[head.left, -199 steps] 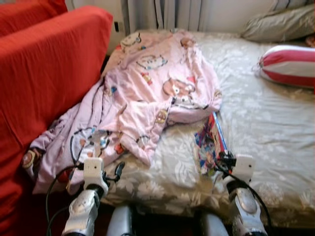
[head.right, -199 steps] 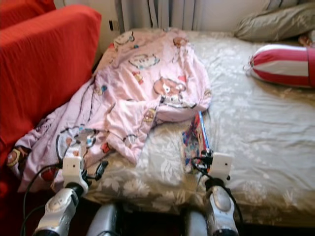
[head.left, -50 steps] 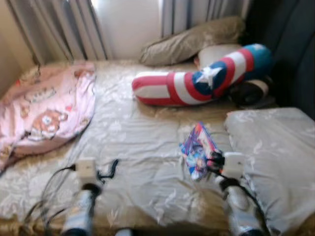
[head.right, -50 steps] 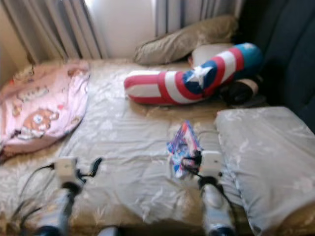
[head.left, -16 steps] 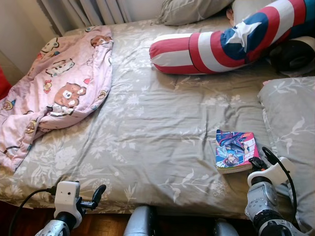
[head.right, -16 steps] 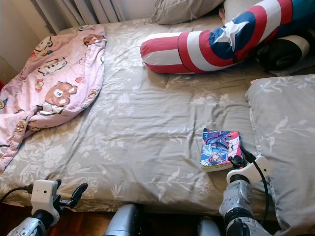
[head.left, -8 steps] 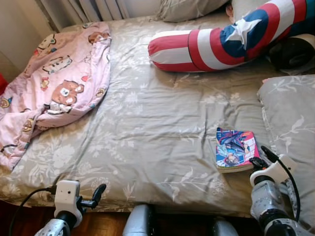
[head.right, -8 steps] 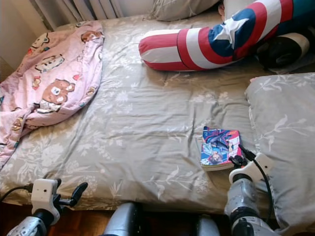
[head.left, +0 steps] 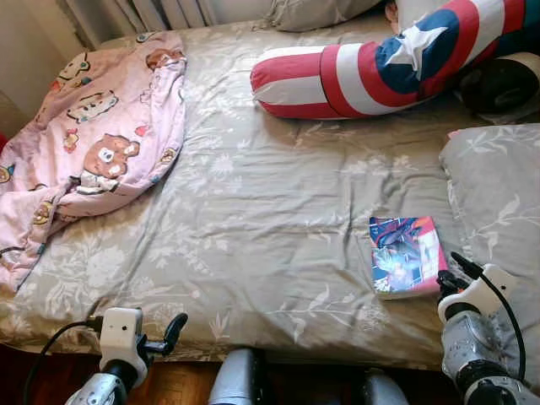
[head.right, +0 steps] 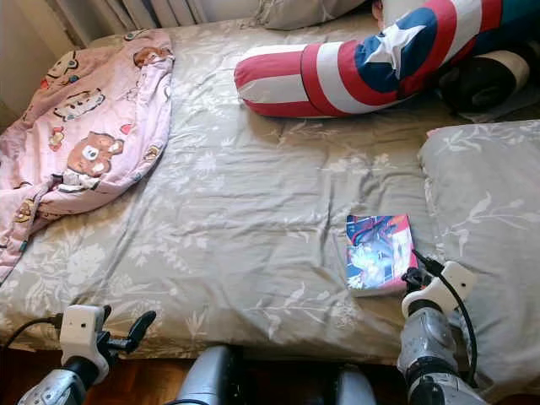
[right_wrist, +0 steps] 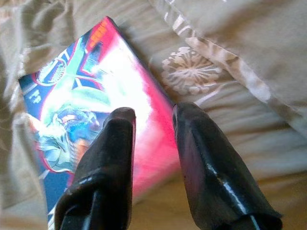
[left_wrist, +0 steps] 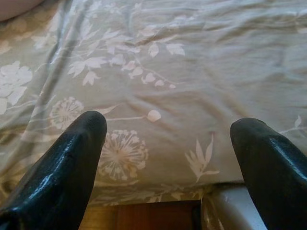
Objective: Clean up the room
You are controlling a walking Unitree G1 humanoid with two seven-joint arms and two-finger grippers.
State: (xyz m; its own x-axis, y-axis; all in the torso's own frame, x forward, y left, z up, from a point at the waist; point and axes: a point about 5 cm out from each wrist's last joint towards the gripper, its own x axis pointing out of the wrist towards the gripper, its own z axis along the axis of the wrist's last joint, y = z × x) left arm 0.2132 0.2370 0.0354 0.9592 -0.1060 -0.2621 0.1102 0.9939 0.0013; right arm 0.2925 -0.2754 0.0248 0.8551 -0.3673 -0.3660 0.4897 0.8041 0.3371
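Observation:
A colourful comic book [head.left: 405,255] lies flat on the grey floral bedsheet [head.left: 270,211], beside a grey pillow [head.left: 498,190]. My right gripper [head.left: 449,281] sits at the book's near right corner. In the right wrist view its fingers [right_wrist: 120,125] stand a narrow gap apart above the book's [right_wrist: 72,105] edge, with nothing between them. My left gripper [head.left: 175,325] hangs open at the bed's front edge; the left wrist view has the gripper [left_wrist: 168,129] over bare sheet. A crumpled pink cartoon blanket [head.left: 93,143] lies at the far left of the bed.
A long red, white and blue star bolster [head.left: 371,63] lies across the back of the bed, with a dark cushion [head.left: 502,84] beside it. Curtains [head.left: 160,10] hang behind. Wooden floor [head.left: 181,384] shows below the bed's front edge.
The book, held upright in my right gripper three seconds ago, now lies flat on the bed. Over the last second the right gripper has drawn back slightly from it.

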